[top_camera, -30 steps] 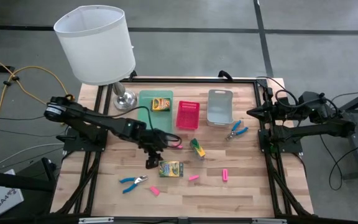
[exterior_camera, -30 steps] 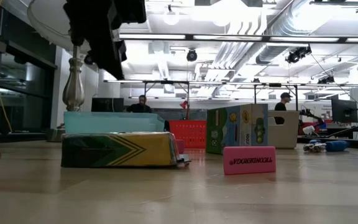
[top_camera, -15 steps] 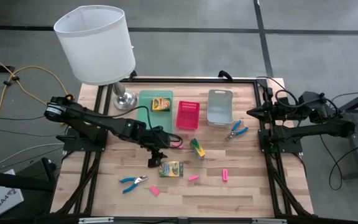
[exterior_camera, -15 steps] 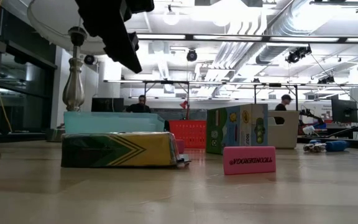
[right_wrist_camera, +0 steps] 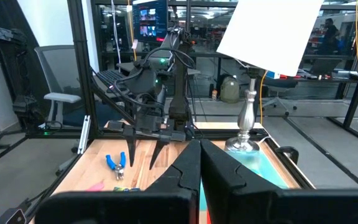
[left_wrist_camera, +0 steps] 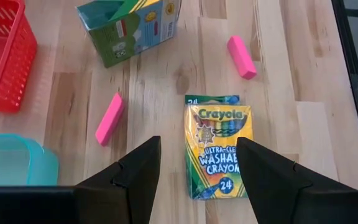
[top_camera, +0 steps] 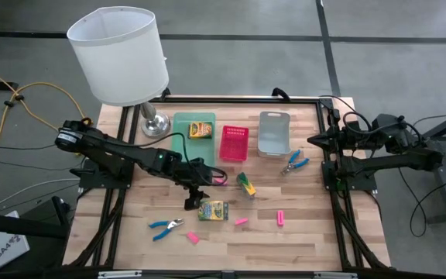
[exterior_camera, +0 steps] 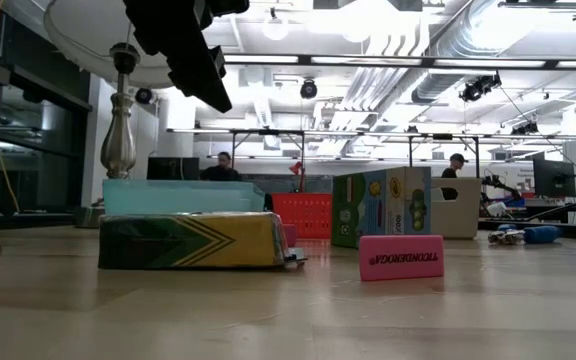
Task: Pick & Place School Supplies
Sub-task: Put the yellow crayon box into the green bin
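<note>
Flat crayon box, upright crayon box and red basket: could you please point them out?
Flat crayon box (left_wrist_camera: 219, 151): left wrist view, printed front.
Upright crayon box (left_wrist_camera: 133, 28): left wrist view, its side.
Red basket (top_camera: 234, 143): high view, its floor.

3 trays (top_camera: 273, 133) stand in a row behind the scattered supplies (1 crayon box (top_camera: 200, 129) lies in the left tray).

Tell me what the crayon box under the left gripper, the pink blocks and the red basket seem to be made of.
Crayon box: printed cardboard, slightly glossy, judging by its folded edges. Pink blocks: matte rubber, probably erasers; one carries stamped lettering. Red basket: likely moulded plastic, given its slatted lattice walls. Left gripper hovers open above the box.
</note>
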`<state>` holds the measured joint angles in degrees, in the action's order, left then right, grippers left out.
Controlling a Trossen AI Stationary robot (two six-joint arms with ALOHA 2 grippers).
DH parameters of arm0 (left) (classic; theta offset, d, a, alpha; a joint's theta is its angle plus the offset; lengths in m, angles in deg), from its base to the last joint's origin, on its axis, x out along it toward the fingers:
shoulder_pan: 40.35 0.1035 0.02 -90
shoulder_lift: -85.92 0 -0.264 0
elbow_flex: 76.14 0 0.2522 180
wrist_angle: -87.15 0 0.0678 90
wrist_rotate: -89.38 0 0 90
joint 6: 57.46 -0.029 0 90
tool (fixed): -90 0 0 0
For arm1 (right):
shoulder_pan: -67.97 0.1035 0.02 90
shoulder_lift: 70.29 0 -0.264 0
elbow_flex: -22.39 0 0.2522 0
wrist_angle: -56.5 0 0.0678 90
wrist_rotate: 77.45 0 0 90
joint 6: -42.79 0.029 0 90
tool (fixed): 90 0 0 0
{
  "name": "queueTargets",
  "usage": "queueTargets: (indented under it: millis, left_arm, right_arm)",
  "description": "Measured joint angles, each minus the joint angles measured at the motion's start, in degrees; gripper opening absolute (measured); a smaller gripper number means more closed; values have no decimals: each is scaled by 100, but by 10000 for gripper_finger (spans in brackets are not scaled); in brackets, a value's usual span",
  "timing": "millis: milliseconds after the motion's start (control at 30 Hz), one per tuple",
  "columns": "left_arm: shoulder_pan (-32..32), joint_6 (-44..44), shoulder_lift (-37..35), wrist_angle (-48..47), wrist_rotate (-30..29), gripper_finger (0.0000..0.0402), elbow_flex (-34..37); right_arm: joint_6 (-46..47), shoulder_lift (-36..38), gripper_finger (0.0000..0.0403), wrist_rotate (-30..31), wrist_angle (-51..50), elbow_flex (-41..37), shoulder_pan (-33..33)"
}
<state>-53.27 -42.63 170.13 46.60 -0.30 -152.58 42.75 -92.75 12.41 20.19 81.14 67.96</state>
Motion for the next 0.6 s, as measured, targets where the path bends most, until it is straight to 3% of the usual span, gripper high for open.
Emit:
queueTargets:
  millis: [433,600]
  left_arm:
    - [0,-109,-2,49,-23,205,0]
    - [0,-326,-2,151,-48,205,0]
  right_arm:
    - [13,-10,2,0,41,0,2]
    - [440,-399,2,-103,82,4,0]
